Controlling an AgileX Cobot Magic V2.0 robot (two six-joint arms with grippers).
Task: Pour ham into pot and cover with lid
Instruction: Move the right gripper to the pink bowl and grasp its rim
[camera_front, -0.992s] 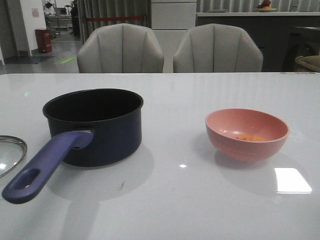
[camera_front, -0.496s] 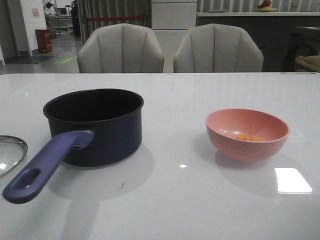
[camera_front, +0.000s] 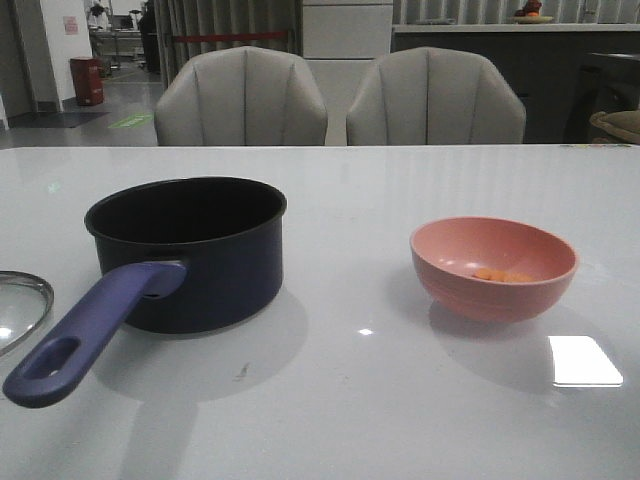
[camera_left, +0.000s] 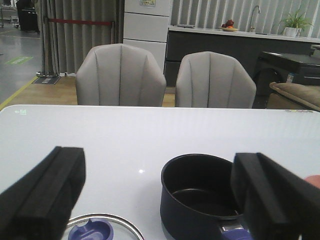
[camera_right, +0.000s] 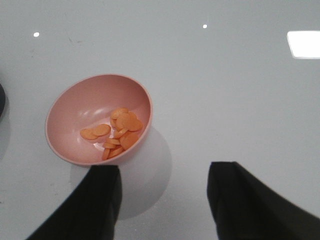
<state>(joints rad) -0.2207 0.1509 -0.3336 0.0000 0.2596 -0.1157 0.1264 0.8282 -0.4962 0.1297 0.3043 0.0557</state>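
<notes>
A: Both grippers spread, holding nothing: right gripper (camera_right: 164, 200) to the right of the bowl (camera_right: 75, 110), left gripper (camera_left: 157, 192) facing the pot (camera_left: 197, 192). Risks?

B: Ham (camera_right: 117, 131) is loose slices in the bowl; pinch its thin rim badly and you'll likely tip or spill it.

A: Room?

B: Wide bare table (camera_front: 360, 400) between pot and bowl. Lid (camera_front: 20, 305) sits at the left edge beside the handle (camera_front: 95, 325); don't knock it off.

This looks like a show kitchen or dining area — a glossy white table (camera_front: 330, 400) faces two grey padded shell-backed chairs (camera_front: 241, 98). Behind stand a dark counter with a curved tap (camera_left: 255, 11), a potted green plant (camera_left: 294, 22) and grey curtains (camera_left: 80, 35) — domestic fittings in a large hall.
</notes>
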